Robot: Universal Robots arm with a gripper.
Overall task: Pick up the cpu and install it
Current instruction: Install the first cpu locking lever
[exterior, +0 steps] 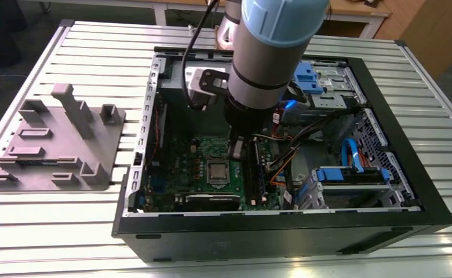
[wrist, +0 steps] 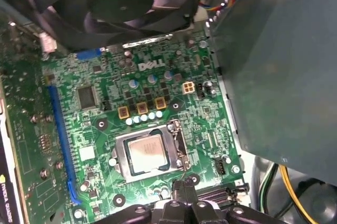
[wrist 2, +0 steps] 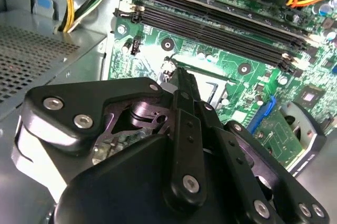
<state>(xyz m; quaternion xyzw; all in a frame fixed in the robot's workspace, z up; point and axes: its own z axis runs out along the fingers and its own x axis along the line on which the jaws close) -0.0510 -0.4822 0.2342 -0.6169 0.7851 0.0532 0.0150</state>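
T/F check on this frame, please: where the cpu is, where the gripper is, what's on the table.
1. The cpu sits in the motherboard socket. True.
2. The gripper is over the grey fixture plate. False: it is inside the computer case, above the motherboard.
3. The fixture plate lies on the slatted table at the case's side on the exterior view's left. True.
4. The case's side panel is closed. False: it is open, with the inside exposed.
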